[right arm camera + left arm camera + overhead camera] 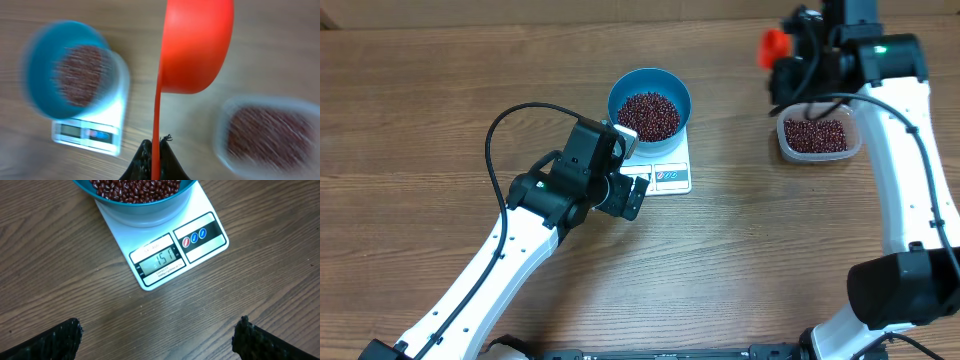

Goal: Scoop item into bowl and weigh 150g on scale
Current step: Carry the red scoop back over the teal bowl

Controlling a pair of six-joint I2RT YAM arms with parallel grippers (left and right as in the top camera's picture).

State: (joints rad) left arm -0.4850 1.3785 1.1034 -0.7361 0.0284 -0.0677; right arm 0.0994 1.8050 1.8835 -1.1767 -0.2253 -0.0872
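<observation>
Heaped in the blue bowl (pixel 684 92) atop the scale (pixel 672 177), middle of the surface (pixel 440 120): the beans (pixel 649 115). Showing 151 on the display (pixel 160 260). Hovering at 7 o'clock of the scale, released wide, gripping nothing: left claw (pixel 635 195). Clenched on the handle of an orange scoop (pixel 197 45), at 11 o'clock of the clear tub (pixel 820 158) of more beans: right claw (pixel 152 155).

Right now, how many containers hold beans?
2: the blue bowl on the scale at centre, and the clear tub at far right. The orange scoop's inside is hidden, so it may hold some too.
</observation>
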